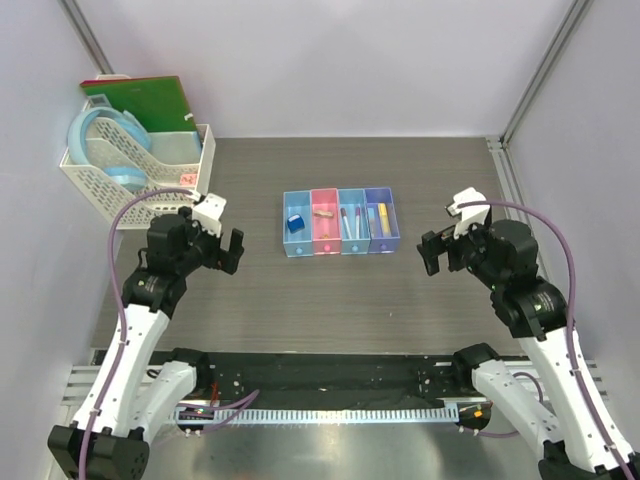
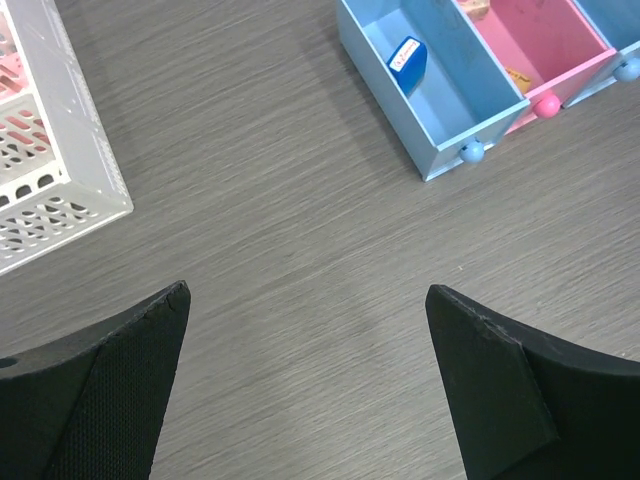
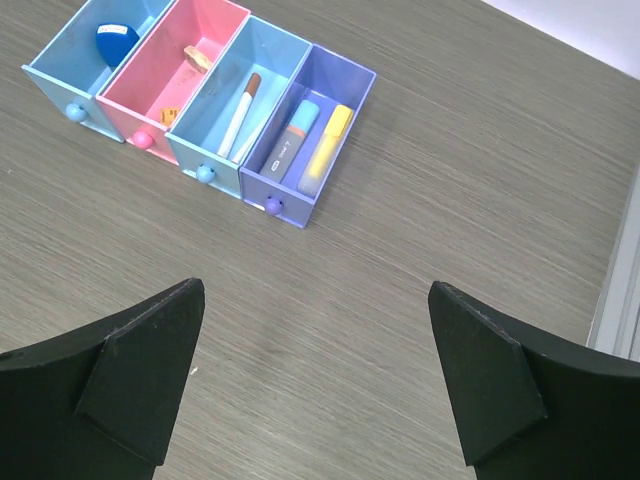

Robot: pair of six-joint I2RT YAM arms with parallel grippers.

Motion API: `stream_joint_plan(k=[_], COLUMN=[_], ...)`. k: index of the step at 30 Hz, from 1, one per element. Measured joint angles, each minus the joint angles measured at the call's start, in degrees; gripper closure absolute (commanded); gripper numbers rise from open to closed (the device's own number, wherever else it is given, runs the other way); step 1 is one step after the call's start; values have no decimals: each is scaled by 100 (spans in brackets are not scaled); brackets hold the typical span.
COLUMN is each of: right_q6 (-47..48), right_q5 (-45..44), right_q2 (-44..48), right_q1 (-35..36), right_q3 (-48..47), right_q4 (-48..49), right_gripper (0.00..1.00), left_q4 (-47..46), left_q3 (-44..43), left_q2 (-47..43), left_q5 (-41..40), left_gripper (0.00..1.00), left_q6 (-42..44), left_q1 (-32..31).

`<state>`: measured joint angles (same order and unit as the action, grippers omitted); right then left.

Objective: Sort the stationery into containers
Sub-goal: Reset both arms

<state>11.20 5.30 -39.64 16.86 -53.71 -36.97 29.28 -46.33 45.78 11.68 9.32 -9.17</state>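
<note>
The four joined bins [image 1: 340,248] stand mid-table: blue, pink, light blue, purple. The blue cube [image 3: 117,40] lies in the blue bin [image 2: 440,150]. Tan erasers [image 3: 196,60] lie in the pink bin [image 3: 150,75]. A white pen with a dark-red end [image 3: 240,112] lies in the light blue bin [image 3: 275,50]. The yellow marker [image 3: 328,148] lies in the purple bin [image 3: 355,75] beside a grey and light-blue marker [image 3: 290,145]. My left gripper [image 1: 232,250] [image 2: 307,290] is open and empty, left of the bins. My right gripper [image 1: 432,252] [image 3: 316,286] is open and empty, right of them.
A white lattice basket [image 1: 195,165] at the back left holds a green book [image 1: 140,100] and pale blue rings [image 1: 105,140]; its corner shows in the left wrist view [image 2: 70,170]. Bare grey wood-grain table lies under both grippers. White walls close in the sides and back.
</note>
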Motion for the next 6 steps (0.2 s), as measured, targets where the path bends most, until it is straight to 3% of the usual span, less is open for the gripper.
stream_joint_plan(k=[6], right_q6=[-42], right_q5=[37], right_q2=[105], right_q1=[-48], right_q3=[192], right_q4=[70], right_gripper=[0], left_q4=[-234], left_q3=[9], left_q2=[-15], left_q5=[55], left_gripper=[0], left_q6=[-142], left_q1=[20])
